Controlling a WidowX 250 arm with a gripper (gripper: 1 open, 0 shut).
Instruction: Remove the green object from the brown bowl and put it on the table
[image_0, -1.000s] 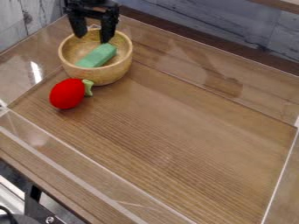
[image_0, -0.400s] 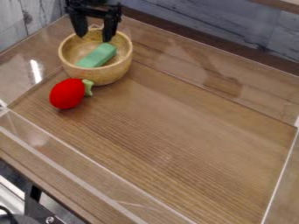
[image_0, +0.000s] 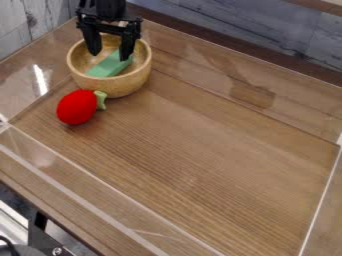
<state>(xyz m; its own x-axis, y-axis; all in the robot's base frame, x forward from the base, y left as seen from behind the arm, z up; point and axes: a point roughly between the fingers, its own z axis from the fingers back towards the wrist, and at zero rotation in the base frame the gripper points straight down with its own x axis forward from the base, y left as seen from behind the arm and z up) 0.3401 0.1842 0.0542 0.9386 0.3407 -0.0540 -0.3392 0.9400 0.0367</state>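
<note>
The brown bowl (image_0: 94, 82) is a tan wooden bowl at the table's (image_0: 201, 150) far left. Inside it lies the green object (image_0: 104, 68), a flat light green block leaning against the bowl's inner wall. My black gripper (image_0: 110, 51) points straight down into the bowl, open. Its two fingers (image_0: 127, 50) stand on either side of the block's upper end. The far part of the block is hidden behind them. I cannot tell whether the fingers touch the block.
A red strawberry toy (image_0: 82, 106) with a small green top lies on the table just in front of the bowl, to its left. Low clear plastic walls (image_0: 160, 222) run around the table's edges.
The gripper has sunk from above the bowl's far rim down into the bowl, over the green block. Its fingers have stayed open. Bowl, block and strawberry have not moved.
</note>
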